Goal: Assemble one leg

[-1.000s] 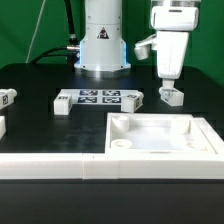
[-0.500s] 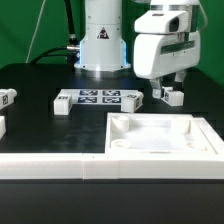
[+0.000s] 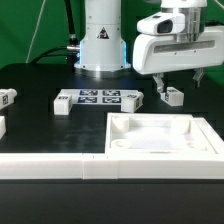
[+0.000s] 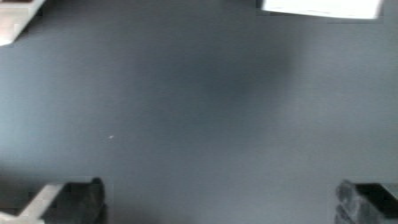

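On the black table (image 3: 30, 80), the rimmed tray (image 3: 150, 119) lies near the leg (image 3: 173, 96).

The leg (image 3: 173, 96) is lying on the table (image 3: 40, 80) close by my gripper (image 3: 180, 82), to the exterior view's right of the marker board (image 3: 98, 98). The tray (image 3: 160, 119) is sitting in front of both, nearer that camera.
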`<state>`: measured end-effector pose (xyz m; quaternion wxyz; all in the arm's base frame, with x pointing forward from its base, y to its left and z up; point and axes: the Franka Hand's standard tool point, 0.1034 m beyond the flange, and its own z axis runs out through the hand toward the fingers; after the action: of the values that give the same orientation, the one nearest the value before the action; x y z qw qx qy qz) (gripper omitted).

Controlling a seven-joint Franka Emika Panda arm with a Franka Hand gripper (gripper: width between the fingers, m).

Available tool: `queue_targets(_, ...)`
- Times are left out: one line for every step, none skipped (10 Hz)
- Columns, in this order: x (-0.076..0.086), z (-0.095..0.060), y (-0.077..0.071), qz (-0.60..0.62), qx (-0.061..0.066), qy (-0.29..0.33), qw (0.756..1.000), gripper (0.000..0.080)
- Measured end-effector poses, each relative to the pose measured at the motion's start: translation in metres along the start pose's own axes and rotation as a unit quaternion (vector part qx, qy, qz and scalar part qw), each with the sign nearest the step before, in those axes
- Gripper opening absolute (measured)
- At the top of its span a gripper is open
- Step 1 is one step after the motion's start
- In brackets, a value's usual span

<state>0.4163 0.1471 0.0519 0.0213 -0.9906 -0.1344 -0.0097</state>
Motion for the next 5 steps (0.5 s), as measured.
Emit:
queue_targets(0.000, 0.000, 0.000, 0.020, 0.002, 0.000, 1.000, 0.0649)
queue_targets(0.000, 0.000, 0.000, 0.020, 0.002, 0.000, 1.000, 0.0649)
queue_targets(-0.001, 0.001, -0.001, 0.020, 0.002, 0.000, 1.000, 0.0649)
queue_targets(-0.009, 0.004, -0.011, 0.011, 0.003, -0.001, 1.000, 0.0649)
queue_targets(-0.024, 0.009, -0.023, -0.004, 0.003, -0.005, 1.000, 0.0649)
